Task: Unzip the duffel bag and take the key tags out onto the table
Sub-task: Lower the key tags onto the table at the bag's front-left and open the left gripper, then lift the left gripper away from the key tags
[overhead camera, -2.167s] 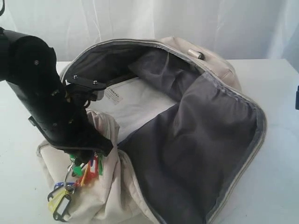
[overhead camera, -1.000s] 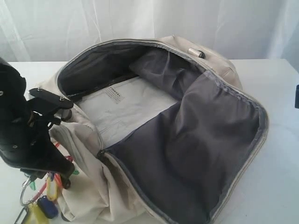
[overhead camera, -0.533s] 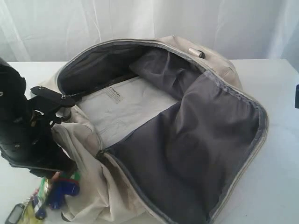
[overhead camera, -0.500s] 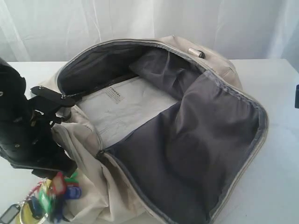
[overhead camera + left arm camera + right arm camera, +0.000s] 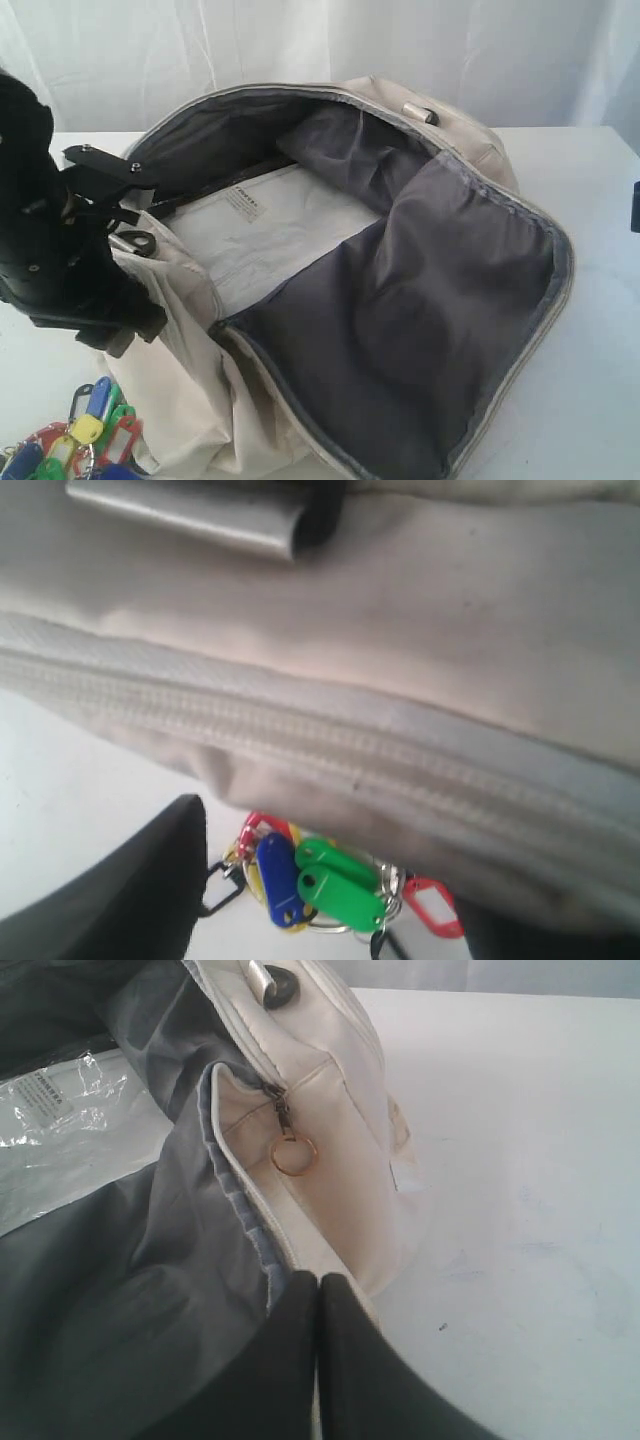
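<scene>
Your left tool (image 5: 130, 328) hangs with its jaws apart and nothing in them. The key tags (image 5: 85, 430) lie on the tabletop (image 5: 600, 200) just beneath it, against the side of the unzipped duffel bag (image 5: 400, 300). The take-out step looks finished, so next you only need to lift clear. The bag wall crowds one side of the tool and bare tabletop lies on the other. Your right tool (image 5: 318, 1350) is closed on nothing beside the bag's far end.

Cream duffel bag (image 5: 200, 400), grey lining (image 5: 420, 330); key tags (image 5: 80, 440) red, blue, green, probably yellow.
</scene>
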Tool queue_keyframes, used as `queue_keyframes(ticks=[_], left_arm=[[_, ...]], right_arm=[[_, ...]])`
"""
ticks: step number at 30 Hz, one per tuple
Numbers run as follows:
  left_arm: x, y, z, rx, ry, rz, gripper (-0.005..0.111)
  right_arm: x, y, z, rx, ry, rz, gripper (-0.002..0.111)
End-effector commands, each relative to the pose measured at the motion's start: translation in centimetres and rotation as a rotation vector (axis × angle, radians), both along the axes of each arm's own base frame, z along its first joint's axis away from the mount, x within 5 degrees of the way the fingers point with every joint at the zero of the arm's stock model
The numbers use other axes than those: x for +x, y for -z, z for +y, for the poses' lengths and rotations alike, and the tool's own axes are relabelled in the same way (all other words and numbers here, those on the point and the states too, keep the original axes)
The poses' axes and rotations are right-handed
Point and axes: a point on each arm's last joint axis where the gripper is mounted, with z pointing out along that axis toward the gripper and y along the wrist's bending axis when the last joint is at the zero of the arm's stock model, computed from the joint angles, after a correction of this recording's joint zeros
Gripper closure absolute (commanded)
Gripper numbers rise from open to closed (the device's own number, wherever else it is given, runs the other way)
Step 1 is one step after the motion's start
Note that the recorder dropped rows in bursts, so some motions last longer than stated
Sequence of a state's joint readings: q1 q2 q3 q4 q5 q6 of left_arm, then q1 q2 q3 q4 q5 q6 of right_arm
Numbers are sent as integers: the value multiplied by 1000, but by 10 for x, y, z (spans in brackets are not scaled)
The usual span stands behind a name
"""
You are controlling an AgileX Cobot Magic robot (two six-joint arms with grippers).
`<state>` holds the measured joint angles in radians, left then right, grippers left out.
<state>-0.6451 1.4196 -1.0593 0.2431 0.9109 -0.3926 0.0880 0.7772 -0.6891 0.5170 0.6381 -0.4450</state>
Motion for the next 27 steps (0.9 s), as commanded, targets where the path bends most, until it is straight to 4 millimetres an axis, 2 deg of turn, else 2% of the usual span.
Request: queue_keyframes(ticks=[1, 5, 7, 12, 17, 23, 27], left_arm=[[-11, -15, 4, 39, 37, 81, 37], [-26, -26, 11, 38, 71, 139, 38], [-33, -33, 17, 48, 71, 147, 42], [-53, -57, 32, -4, 62, 75, 70], [-82, -87, 51, -137, 66, -54, 104], [-122, -119, 80, -307, 71, -272, 107], [-145, -127, 97, -424, 65, -422, 107]], right_arm=[[-1, -1, 0, 8, 1, -8, 108], [-1, -1, 0, 10, 2, -7, 108], [-1, -1, 0, 10, 2, -7, 108], [-1, -1, 0, 10, 2, -7, 108], [-1, -1, 0, 10, 2, -7, 108], [-1, -1, 1, 34, 3, -2, 108], [-2, -1, 2, 41, -4, -4, 108]])
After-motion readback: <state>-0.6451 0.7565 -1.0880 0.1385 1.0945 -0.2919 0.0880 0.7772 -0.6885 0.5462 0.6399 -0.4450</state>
